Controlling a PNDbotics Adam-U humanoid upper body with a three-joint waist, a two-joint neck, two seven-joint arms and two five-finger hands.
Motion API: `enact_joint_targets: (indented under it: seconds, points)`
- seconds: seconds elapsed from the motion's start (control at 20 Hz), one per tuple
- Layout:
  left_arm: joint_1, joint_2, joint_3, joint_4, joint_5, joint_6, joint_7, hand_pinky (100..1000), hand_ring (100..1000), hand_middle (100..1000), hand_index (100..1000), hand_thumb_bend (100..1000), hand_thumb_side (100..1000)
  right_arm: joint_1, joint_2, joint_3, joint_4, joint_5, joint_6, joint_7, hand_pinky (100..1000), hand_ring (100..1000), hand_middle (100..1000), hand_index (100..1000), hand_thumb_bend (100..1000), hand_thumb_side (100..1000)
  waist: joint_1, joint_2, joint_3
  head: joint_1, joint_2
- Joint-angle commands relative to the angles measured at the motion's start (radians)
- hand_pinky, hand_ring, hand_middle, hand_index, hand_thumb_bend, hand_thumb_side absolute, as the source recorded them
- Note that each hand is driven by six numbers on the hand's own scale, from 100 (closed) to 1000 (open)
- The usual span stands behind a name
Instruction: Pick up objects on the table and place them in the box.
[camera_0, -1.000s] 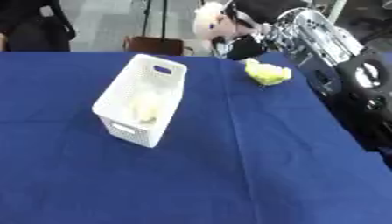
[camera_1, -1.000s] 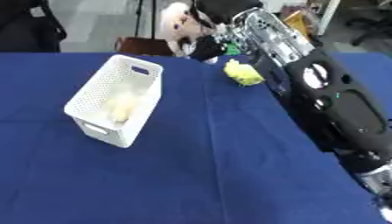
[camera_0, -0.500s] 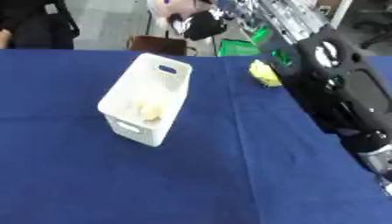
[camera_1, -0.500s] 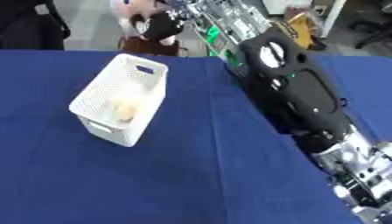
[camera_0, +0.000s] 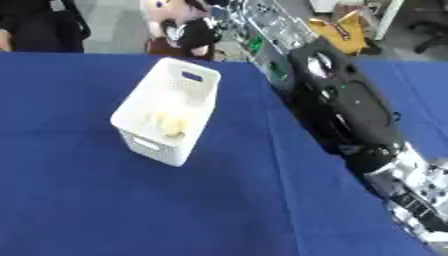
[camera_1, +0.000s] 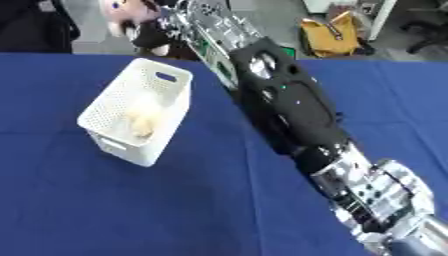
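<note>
On the blue table (camera_0: 131, 200), the plush toy (camera_0: 179, 25) hangs in the right hand's fingers (camera_0: 229, 12), beyond the white box (camera_0: 166, 117).

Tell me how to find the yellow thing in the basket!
Start at the big blue table. On its left half stands a white basket with holes in its walls, beside the black robot arm. Look inside, at the bottom near the front end: the small pale yellow lump is the only thing in there, and the only yellow on the white plastic.
</note>
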Motion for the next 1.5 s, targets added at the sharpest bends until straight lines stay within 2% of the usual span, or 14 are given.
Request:
enact_joint_targets:
  seconds: [0.05,0.45,0.75,0.8,1.1,1.2,1.3,1.35,1.4,1.5]
  points:
    - [-0.015,0.007,-0.001,-0.014,0.006,-0.004,-0.003,733,700,716,695,100,542,-0.03,0.015,-0.022,0.038,0.022,-0.011,-0.048,893,784,340,459,100,625,0.007,-0.014,0.004,-0.007,-0.015]
    - [-0.023,0.004,-0.003,-0.014,0.009,-0.006,-0.007,733,701,717,696,100,542,-0.028,0.052,-0.015,0.114,0.051,-0.058,-0.108,891,785,356,478,100,641,0.005,-0.006,0.014,-0.014,-0.02]
    - [-0.025,0.003,-0.002,-0.014,0.01,-0.007,-0.006,733,701,718,696,100,542,-0.023,0.064,-0.011,0.136,0.072,-0.095,-0.088,894,815,425,555,100,732,0.002,-0.005,0.013,-0.014,-0.02]
    - [-0.024,0.003,-0.002,-0.014,0.01,-0.007,-0.006,734,701,718,696,100,541,-0.022,0.065,-0.011,0.138,0.072,-0.099,-0.086,898,845,474,623,121,811,0.002,-0.005,0.013,-0.014,-0.02]
    - [-0.023,0.001,-0.002,-0.014,0.009,-0.006,-0.006,734,701,719,695,100,541,-0.014,0.066,-0.007,0.148,0.063,-0.134,-0.061,905,877,534,683,267,912,0.001,-0.004,0.013,-0.011,-0.019]
    - [-0.022,0.001,-0.001,-0.014,0.009,-0.006,-0.006,734,701,719,695,100,541,-0.014,0.066,-0.008,0.15,0.06,-0.142,-0.049,905,878,537,685,271,914,0.001,-0.004,0.013,-0.011,-0.019]
    - [-0.022,0.001,-0.001,-0.014,0.009,-0.006,-0.006,734,701,719,695,100,541,-0.013,0.066,-0.007,0.151,0.057,-0.149,-0.038,914,900,600,732,317,959,0.002,-0.004,0.013,-0.01,-0.019]
    - [-0.022,0.001,-0.001,-0.014,0.009,-0.006,-0.006,734,701,719,695,100,541,-0.012,0.066,-0.006,0.155,0.052,-0.156,-0.025,921,920,668,782,335,979,0.002,-0.004,0.012,-0.01,-0.019]
    - [-0.021,0.001,-0.001,-0.014,0.009,-0.006,-0.006,734,701,719,695,100,541,-0.013,0.066,-0.006,0.157,0.048,-0.162,-0.011,921,920,668,782,335,979,0.002,-0.005,0.012,-0.01,-0.019]
    - [-0.021,0.0,-0.001,-0.014,0.009,-0.005,-0.006,734,701,720,695,100,541,-0.013,0.066,-0.008,0.158,0.043,-0.169,0.011,929,945,727,832,359,980,0.003,-0.005,0.012,-0.01,-0.018]
